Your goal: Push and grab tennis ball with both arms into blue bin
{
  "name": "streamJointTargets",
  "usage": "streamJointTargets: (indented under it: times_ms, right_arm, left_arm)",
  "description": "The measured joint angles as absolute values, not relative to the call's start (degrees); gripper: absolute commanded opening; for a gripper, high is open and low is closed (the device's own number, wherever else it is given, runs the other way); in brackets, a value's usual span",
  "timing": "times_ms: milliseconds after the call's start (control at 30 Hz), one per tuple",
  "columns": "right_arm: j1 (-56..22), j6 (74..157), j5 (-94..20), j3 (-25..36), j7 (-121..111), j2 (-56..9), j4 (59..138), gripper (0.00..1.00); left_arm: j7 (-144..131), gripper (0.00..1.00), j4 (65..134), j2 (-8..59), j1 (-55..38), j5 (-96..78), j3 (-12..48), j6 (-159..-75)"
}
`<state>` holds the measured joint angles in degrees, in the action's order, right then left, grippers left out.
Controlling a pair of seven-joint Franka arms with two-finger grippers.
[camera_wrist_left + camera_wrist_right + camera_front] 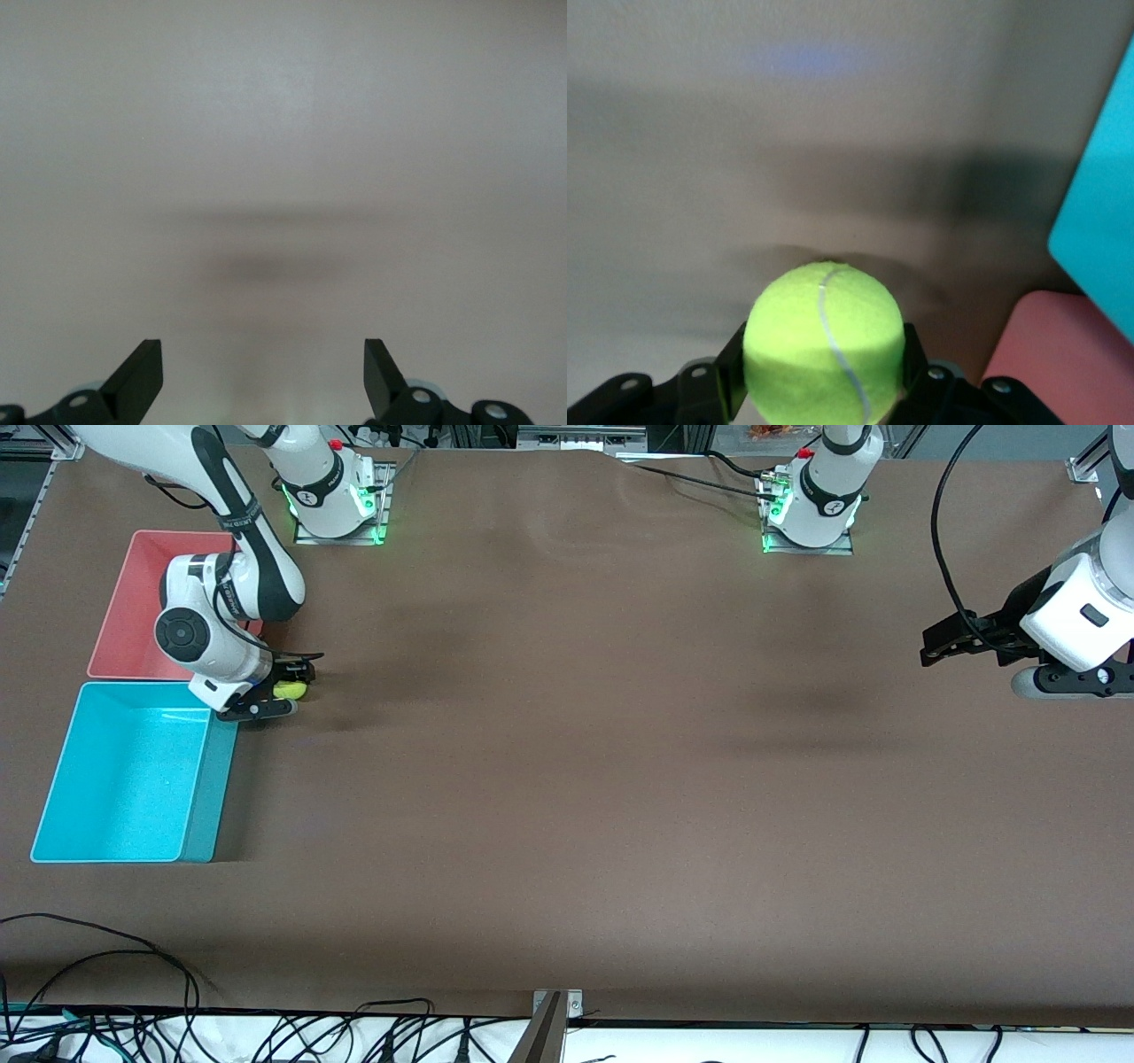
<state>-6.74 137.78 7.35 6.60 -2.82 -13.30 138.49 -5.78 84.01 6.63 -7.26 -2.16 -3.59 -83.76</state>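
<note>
Yellow-green tennis ball [289,689] clamped between right gripper [292,684] jaws, low over brown worktop [576,779], just beside corner of blue bin [133,775] and pink-red bin [133,607]. Right wrist view: ball [824,345] fills gap between jaws, blue bin wall [1103,230] and pink-red bin [1063,363] off to one side. Left gripper [935,646] waits over worktop at left arm's end, well apart from ball, jaws spread wide, nothing between them.

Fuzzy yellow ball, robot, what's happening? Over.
Right gripper shut on the fuzzy yellow-green tennis ball, beside the cyan-blue plastic bin. Left gripper open, waiting over bare table. Nothing in the way.
</note>
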Motion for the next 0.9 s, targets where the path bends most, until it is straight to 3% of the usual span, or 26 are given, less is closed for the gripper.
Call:
streamJointTargets:
  times_ms: [200, 500, 900]
  right_arm:
    - [-6.7, 127.8, 7.3, 7.2, -2.8, -11.3, 132.3, 0.34]
    - [-6.7, 111.6, 7.3, 7.8, -3.0, -10.5, 116.9, 0.34]
    - [-0.2, 109.9, 7.7, 10.0, -12.7, -12.6, 112.1, 0.34]
  left_arm:
    - [-5.8, 1.0, 84.2, 6.2, -7.2, -2.2, -3.7, -84.2]
    - [-3.6, 1.0, 84.3, 5.8, -7.2, -1.7, -3.7, -85.6]
    - [-1.6, 1.0, 84.5, 5.7, -7.6, 4.6, -3.0, -86.0]
